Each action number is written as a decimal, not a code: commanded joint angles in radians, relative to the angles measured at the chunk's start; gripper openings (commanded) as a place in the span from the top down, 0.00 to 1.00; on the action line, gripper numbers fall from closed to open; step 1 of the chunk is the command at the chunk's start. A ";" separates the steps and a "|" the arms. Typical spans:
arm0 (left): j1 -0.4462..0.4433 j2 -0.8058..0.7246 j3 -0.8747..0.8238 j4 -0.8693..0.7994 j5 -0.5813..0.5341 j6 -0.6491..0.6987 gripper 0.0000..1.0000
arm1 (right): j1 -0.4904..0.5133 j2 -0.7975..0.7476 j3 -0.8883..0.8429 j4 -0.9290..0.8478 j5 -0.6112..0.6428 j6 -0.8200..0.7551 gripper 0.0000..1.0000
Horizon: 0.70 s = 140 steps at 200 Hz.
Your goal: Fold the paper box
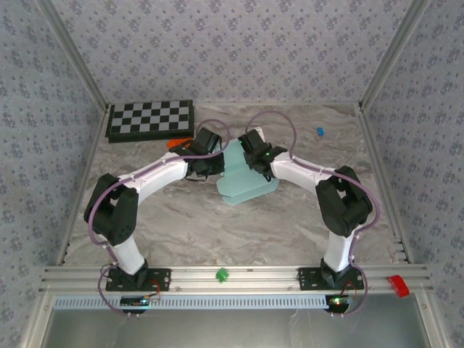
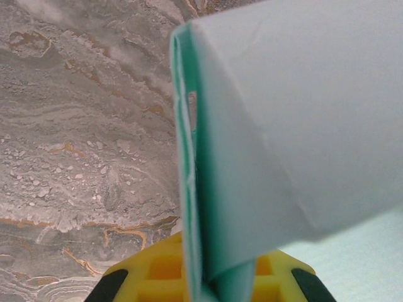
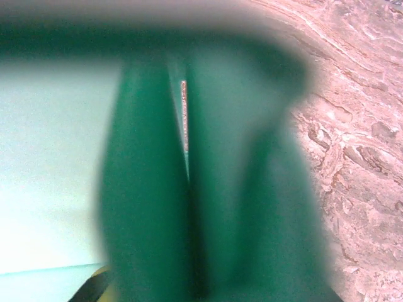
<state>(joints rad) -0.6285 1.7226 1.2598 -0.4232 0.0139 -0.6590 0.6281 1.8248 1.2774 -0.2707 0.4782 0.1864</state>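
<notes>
A: From above, where's the pale mint-blue paper box (image 1: 246, 187) of thin card?

B: Mid-table on the grey marbled tabletop (image 1: 181, 225), part-folded with one panel raised. It's well apart from the black-and-white checkered board (image 1: 150, 119) at the back left. Both arms bend inward, elbows out, so the left gripper (image 1: 216, 161) and right gripper (image 1: 252, 161) meet at its far side from opposite flanks.

A: Why both?

B: My guess is that one pins a crease while the other bends a flap over.

A: The left wrist camera?

B: A doubled edge of card runs down between the yellow finger pads (image 2: 154, 277), which are clamped tight on it. A pale panel leans across on the right.

A: And the right wrist?

B: Blurred dark-green card very close to the lens, a thin slit in it, marble off to the right. Whether that claw is pinching or parted, I can't tell.
</notes>
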 commanded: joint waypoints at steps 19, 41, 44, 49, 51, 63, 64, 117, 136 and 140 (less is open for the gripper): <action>0.000 -0.007 0.022 -0.052 0.006 0.003 1.00 | -0.027 -0.043 -0.015 0.025 -0.098 -0.043 0.76; -0.001 -0.003 0.026 -0.051 0.008 0.002 1.00 | -0.027 -0.056 -0.010 0.025 -0.145 -0.050 0.73; -0.002 -0.003 0.027 -0.051 0.008 0.001 1.00 | -0.026 -0.056 -0.008 0.025 -0.148 -0.051 0.72; -0.002 -0.002 0.026 -0.050 0.007 0.002 1.00 | -0.025 -0.058 -0.007 0.027 -0.152 -0.052 0.71; -0.002 -0.001 0.026 -0.051 0.006 0.002 1.00 | -0.024 -0.059 -0.006 0.025 -0.154 -0.051 0.71; -0.002 0.002 0.026 -0.050 0.006 0.000 1.00 | -0.024 -0.062 -0.004 0.025 -0.175 -0.055 0.69; -0.002 0.002 0.026 -0.049 0.005 0.000 1.00 | -0.024 -0.062 -0.004 0.025 -0.175 -0.056 0.69; -0.001 0.013 0.030 -0.049 0.001 -0.006 1.00 | -0.022 -0.071 0.003 0.018 -0.216 -0.062 0.56; -0.001 0.017 0.033 -0.051 0.001 -0.009 1.00 | -0.022 -0.084 -0.006 0.017 -0.220 -0.060 0.44; -0.001 0.018 0.032 -0.051 0.001 -0.008 1.00 | -0.023 -0.089 -0.009 0.018 -0.222 -0.059 0.42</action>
<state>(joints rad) -0.6285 1.7252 1.2598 -0.4534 0.0105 -0.6601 0.6044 1.7828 1.2705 -0.2581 0.2813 0.1318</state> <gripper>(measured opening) 0.068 0.537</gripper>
